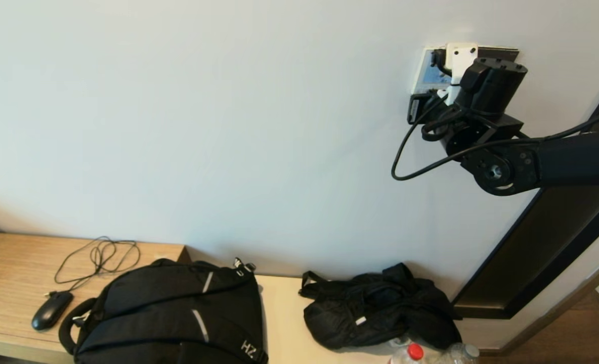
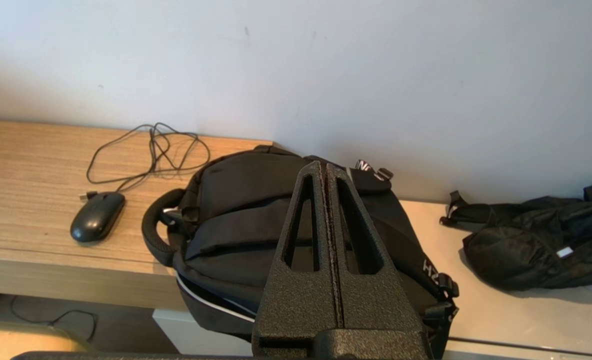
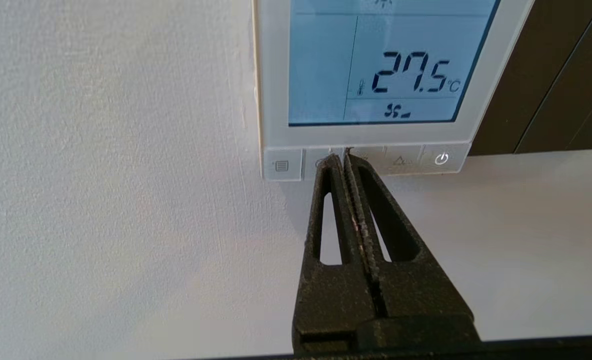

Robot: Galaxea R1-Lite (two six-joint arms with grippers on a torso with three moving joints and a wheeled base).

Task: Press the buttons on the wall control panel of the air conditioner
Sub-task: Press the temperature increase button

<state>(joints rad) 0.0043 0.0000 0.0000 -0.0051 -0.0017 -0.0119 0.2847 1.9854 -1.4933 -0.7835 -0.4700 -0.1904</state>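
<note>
The white wall control panel [image 3: 271,75] hangs on the wall with a lit pale blue screen [image 3: 376,60] reading 27.5 °C. Its button row [image 3: 411,160] runs along the lower edge; the menu button [image 3: 281,165] and power button [image 3: 441,158] show. My right gripper [image 3: 342,157] is shut, and its tips lie on the row between the second and third buttons, partly covering them. In the head view the panel [image 1: 433,71] is mostly hidden behind my right wrist, and the fingers do not show there. My left gripper [image 2: 324,167] is shut and empty, held level in front of the backpack.
A dark brown plate [image 3: 551,75] adjoins the panel. Below, a wooden desk [image 1: 6,263] holds a black mouse [image 1: 51,309] with its cable. A black backpack [image 1: 173,313] and a black bag [image 1: 380,313] lie on a pale counter, with bottles [image 1: 415,354] at the front.
</note>
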